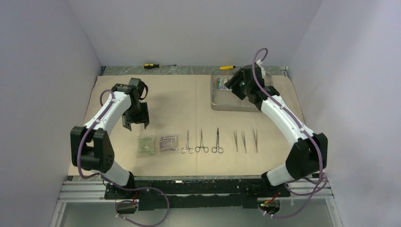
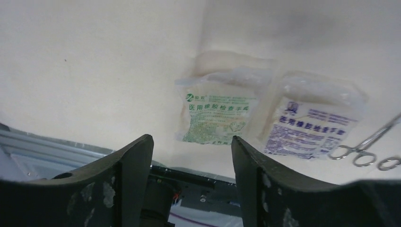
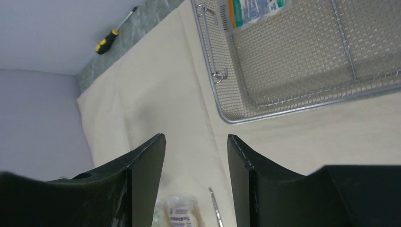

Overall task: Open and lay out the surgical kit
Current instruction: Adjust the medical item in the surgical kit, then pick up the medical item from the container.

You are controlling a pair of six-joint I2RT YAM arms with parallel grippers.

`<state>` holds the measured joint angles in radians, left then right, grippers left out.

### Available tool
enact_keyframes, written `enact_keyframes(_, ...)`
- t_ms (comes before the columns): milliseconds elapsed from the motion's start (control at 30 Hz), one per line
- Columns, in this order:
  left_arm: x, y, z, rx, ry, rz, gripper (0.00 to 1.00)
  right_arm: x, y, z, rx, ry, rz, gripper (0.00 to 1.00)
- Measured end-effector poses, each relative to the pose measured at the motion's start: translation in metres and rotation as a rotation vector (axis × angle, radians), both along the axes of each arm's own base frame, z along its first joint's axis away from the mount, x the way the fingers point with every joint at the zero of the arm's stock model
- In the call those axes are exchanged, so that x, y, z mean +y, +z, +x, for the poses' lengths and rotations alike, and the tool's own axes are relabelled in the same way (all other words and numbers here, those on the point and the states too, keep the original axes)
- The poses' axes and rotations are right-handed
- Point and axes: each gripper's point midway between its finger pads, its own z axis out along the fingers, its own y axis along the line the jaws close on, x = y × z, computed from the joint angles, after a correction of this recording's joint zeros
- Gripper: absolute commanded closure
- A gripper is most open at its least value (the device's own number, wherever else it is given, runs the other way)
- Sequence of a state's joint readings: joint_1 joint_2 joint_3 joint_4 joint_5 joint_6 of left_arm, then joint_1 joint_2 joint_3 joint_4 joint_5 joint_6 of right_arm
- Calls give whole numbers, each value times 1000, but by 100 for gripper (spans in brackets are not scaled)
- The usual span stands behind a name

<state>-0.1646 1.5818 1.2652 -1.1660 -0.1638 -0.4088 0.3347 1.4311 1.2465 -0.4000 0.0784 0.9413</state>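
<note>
Hanging released and empty, the left gripper [image 2: 191, 142] was held above the wrap cloth [image 1: 179, 99], jaws spread just short of the green-printed packet [image 2: 215, 116]. That packet lay flat beside the blue-printed packet [image 2: 312, 127]. The row was carried on rightward by three clamps [image 1: 202, 142] and three tweezers [image 1: 244, 141], spaced apart, seemingly so that each could be picked out singly. The left arm was bent at the elbow, wrist tipped down. The right gripper [image 3: 196, 137], likewise parted and holding nothing, was raised by the wire-mesh tray [image 3: 283, 109], where a third packet [image 3: 255, 9] lay. The right arm was stretched forward towards it.
</note>
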Motion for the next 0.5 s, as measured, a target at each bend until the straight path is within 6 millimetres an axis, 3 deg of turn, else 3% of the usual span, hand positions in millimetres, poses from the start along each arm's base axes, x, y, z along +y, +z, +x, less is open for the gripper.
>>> enact_keyframes(200,-8,36,23,-225,-5,-58,21,3,-32,35,53,57,-130,38)
enact_keyframes(300,-12,56,35,-345,-14,-93,19,0,-54,63,87,76,-195,37)
enact_keyframes(433,-20,78,50,-468,-25,-140,18,-20,-89,104,128,83,-266,39)
enact_keyframes(500,-24,83,56,-505,-32,-163,18,-33,-108,121,153,93,-298,44)
